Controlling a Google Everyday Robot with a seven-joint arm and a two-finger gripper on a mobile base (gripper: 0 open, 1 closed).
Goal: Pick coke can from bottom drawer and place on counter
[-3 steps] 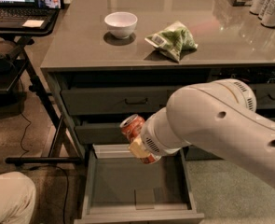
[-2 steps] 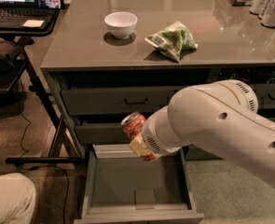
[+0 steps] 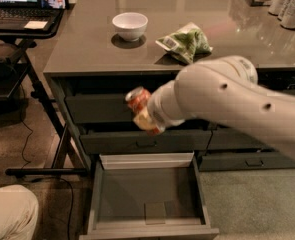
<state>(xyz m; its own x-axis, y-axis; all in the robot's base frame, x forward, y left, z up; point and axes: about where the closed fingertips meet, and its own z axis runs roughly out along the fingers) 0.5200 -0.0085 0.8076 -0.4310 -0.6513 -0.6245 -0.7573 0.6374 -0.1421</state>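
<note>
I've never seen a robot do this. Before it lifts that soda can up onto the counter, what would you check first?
1. Can secured: the gripper, in front of the upper drawers, is closed on the coke can, which hangs in the air: ok.
2. Can upright: it leans, silver top toward the upper left: not ok.
3. Height: the can sits below the edge of the counter: not ok.
4. Landing spot: bare counter to the left of the white bowl: ok.
5. Path up: the green bag lies near the counter's front edge above the arm; clearance: cannot tell.
</note>
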